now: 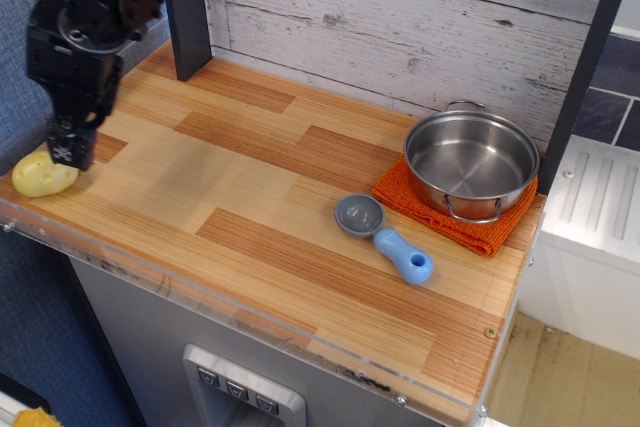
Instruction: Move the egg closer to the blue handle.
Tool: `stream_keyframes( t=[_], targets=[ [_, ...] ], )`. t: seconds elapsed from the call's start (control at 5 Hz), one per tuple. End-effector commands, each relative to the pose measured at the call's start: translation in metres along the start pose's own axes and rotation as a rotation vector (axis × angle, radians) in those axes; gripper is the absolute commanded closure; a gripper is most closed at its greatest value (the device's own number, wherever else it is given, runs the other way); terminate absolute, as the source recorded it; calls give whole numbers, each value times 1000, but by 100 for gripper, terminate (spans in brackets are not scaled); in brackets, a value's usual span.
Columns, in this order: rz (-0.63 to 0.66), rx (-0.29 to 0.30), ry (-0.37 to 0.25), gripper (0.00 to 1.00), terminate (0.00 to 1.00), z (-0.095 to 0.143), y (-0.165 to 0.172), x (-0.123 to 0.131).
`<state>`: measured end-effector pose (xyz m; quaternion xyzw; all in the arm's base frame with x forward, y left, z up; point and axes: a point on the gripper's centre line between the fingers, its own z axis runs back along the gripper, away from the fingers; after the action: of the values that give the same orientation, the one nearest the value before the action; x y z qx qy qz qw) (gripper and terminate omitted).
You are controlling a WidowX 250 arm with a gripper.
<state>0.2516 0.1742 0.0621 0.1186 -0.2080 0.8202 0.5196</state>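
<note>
The egg (40,176), a pale yellow lumpy oval, lies at the far left front corner of the wooden counter (270,197). My black gripper (66,151) hangs just above the egg's right upper end, pointing down; I cannot tell whether it touches the egg or how its jaws stand. The blue handle (404,255), joined to a small grey scoop bowl (359,214), lies far to the right, near the orange cloth.
A steel pot (470,162) sits on an orange cloth (455,217) at the back right. A grey plank wall runs along the back. A dark post (186,9) stands at the back left. The counter's front edge has a clear plastic lip (250,312).
</note>
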Motion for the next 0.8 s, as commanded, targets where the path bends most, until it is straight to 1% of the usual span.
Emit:
stream_keyframes(
  t=[0.0,0.2,0.6],
  targets=[
    [61,45,-68,0,0,-9,15,30],
    [79,66,-60,0,0,-18,21,30],
    [69,92,-46,0,0,-34,19,23]
  ],
)
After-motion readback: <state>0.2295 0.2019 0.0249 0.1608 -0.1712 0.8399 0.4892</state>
